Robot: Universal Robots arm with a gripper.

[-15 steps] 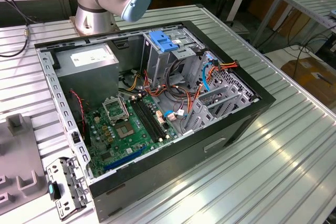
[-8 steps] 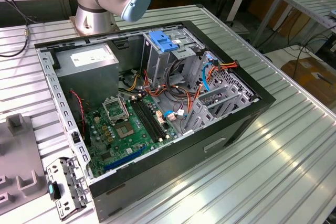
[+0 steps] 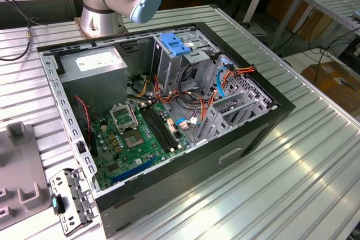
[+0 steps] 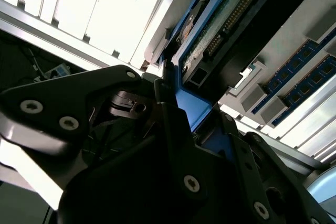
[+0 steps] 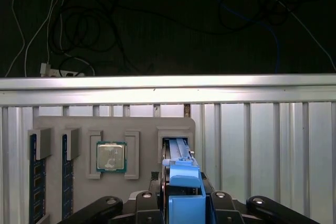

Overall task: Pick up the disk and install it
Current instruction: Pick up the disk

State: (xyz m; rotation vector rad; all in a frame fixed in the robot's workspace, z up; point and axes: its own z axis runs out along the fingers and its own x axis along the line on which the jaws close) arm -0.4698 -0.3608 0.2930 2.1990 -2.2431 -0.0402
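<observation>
Evidently claw (image 5: 184, 200) pinching disk (image 5: 183, 174) by blue rail; upright in grey tray (image 5: 79, 124) slot.

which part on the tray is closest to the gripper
The disk with blue rails, in the tray slot beside the chip; both memory sticks lie farther.

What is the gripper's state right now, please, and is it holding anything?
The gripper: jaws appear closed on the disk, seen in the second wrist view.
</observation>
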